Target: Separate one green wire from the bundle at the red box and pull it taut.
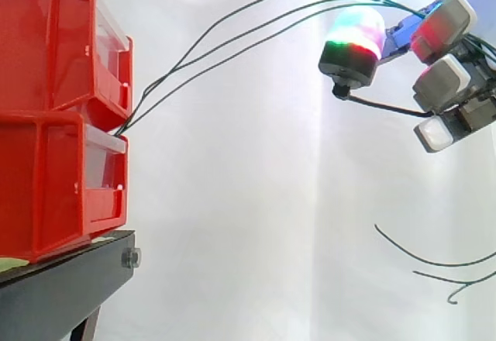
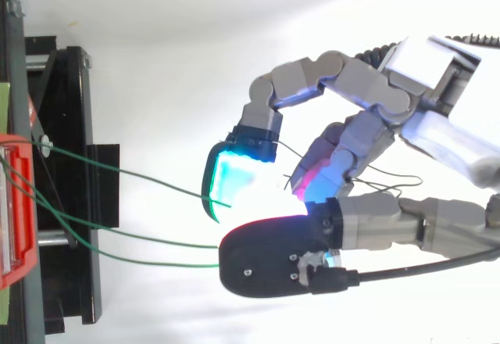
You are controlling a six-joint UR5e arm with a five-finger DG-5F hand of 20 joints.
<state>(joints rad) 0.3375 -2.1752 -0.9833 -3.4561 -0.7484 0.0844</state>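
Three thin green wires [image 1: 152, 91] come out between the two stacked red bins [image 1: 46, 124] and arc up to the right into my hand [image 1: 457, 77]. In the top view one green wire [image 2: 156, 180] runs alone to a cyan-glowing fingertip [image 2: 230, 176]. The other two [image 2: 156, 241] lie lower and pass under a dark fingertip [image 2: 266, 258]. My hand [image 2: 437, 125] has its fingers curled round the wires, well clear of the bins. All three wires curve rather than run straight. Their loose ends [image 1: 442, 263] hang below the hand.
The red bins stand on a black stand [image 1: 62, 287] at the left, seen from above as a red rim [image 2: 16, 203] on a black frame [image 2: 78, 164]. A white curtain is behind.
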